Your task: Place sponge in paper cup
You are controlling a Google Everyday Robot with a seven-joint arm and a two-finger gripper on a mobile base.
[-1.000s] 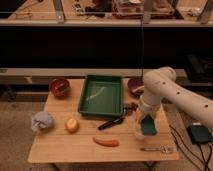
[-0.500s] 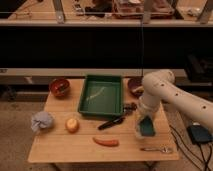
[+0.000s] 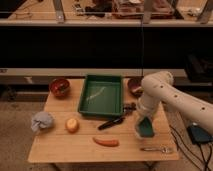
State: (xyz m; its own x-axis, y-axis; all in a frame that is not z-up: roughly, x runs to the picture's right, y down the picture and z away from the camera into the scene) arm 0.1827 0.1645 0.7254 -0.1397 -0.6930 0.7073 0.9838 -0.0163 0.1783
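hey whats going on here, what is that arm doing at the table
The robot's single arm reaches down over the right side of the wooden table. Its gripper is shut on the teal sponge, right at the paper cup, so the sponge looks to be going in. The green tray, the red bowls and the other items lie untouched.

Dim workroom around a small wooden table (image 3: pixel 60 145).
Set on a speckled brownish floor (image 3: pixel 15 127); backed by a long dark counter front with a pale horizontal rail (image 3: pixel 40 71); cluttered wooden shelf (image 3: pixel 100 12) above.
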